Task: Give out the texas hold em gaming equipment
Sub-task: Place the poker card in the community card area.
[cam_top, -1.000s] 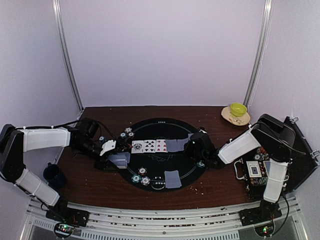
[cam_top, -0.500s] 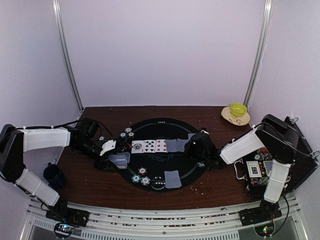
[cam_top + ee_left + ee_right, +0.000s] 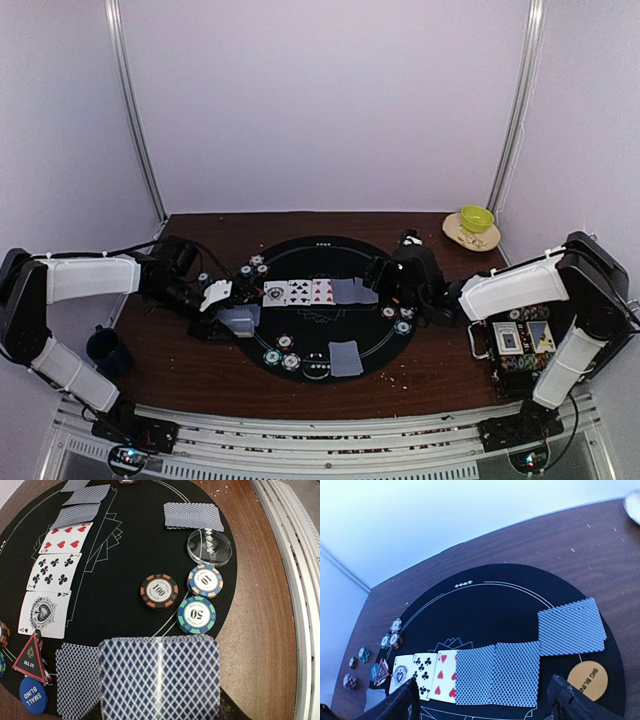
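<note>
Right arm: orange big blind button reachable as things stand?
Likely yes. The right gripper is open and empty, and the big blind button lies bare on the mat right beside it, nothing on top. Face-down cards sit close behind it, so come in carefully.

The bench (image 3: 260,630) is brown wood with a visible grain, flecked with pale specks. The round mat (image 3: 125,555) looks like matt black cloth, printed with thin white lines. The deck (image 3: 160,680) has a smooth, slightly glossy, paper-like back that catches a streak of light. The poker chips (image 3: 159,591) look like hard plastic with flat printed centres. The clear disc (image 3: 210,547) is glossy and see-through. The rail (image 3: 295,555) is pale, dull-finished metal.
</note>
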Controlling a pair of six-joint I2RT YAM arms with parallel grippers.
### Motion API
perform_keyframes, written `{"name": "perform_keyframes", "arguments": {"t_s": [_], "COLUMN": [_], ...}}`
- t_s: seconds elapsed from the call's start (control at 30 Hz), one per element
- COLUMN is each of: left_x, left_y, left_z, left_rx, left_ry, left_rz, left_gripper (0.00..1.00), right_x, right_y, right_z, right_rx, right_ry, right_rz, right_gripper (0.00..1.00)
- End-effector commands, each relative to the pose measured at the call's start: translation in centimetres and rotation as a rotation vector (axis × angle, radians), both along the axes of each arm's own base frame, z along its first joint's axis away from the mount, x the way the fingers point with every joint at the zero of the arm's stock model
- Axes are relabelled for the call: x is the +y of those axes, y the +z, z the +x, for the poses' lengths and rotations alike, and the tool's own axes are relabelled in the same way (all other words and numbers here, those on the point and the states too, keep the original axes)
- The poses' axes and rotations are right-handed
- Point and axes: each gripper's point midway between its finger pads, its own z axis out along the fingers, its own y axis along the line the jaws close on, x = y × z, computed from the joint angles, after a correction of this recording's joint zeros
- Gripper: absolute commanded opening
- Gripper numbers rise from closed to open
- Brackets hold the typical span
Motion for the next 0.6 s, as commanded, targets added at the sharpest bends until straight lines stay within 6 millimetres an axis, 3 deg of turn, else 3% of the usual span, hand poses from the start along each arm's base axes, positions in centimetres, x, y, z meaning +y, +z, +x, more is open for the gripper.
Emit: {"name": "perform_keyframes", "arguments": {"t_s": [0.0,0.07,0.33,0.57], "left_x": [-0.5,-0.5,-0.6,-1.7], "left_y": [1.4,1.5,2.7,3.7], "left_z": [1.0,1.2,3.0,7.0], "left_rx": [-0.066,-0.067,-0.112,-0.138], "left_ry": [0.013,0.020,0.052,0.075], "left_rz": [-0.023,-0.021,-0.007,0.019], "left_gripper": [0.54,0.54,0.54,0.53], "right_x": [1.6,2.1,2.0,-0.6], "right_y": [4.5,5.4,7.3,7.8], "right_z": [-0.4,-0.5,-1.2,-2.2], "right_rx": [-0.095,-0.108,-0.120,-0.105], "right_ry": [0.081,0.109,0.154,0.099], "right_rz": [-0.095,-0.136,-0.208,-0.254], "right_gripper": [0.96,1.00,1.00,1.00]}}
